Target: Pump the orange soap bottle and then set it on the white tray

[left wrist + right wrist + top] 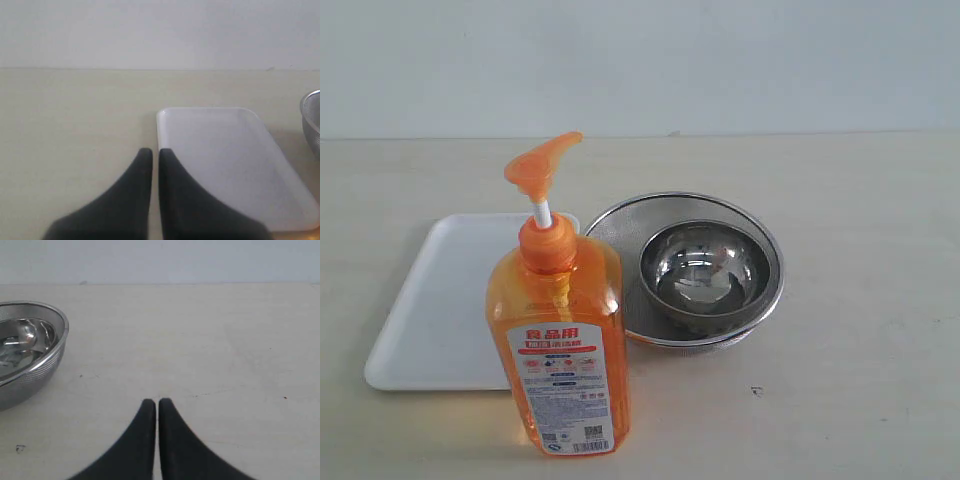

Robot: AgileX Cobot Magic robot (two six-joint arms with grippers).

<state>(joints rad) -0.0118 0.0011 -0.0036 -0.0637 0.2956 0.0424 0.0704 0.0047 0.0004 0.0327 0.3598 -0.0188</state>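
**Position of the task item.** We find the orange soap bottle (560, 335) standing upright on the tabletop (860, 400), label toward the exterior camera. It is not on the white tray (435, 300). Its base sits nearer the camera than the tray's front right corner, and we cannot tell whether the two touch. The pump head (540, 165) is raised, with white stem showing beneath it. A steel mesh strainer (610, 230) with a steel bowl (705, 265) inside it lies just beside the tray on the right.

**Fingers.** The left fingers (142, 165) are clenched with only a thin slit between them and grasp nothing. They hang above the tabletop at the tray's edge (225, 165). The right fingers (147, 412) are likewise pressed together and empty, over bare tabletop with the strainer off to one side. Neither arm appears in the exterior view.

**Handling assessment.** The bottle looks filled nearly to the shoulder, so we judge it fairly heavy for its size. Being tall on a narrow base, it is liable to tip if pushed high up. The plastic is smooth and glossy and probably slippery, and the walls may give a little under pressure.

**Recommended hold.** We advise gripping across the body above the label, below the collar. The pump should be pressed straight down on the broad top of its head while the body is steadied.
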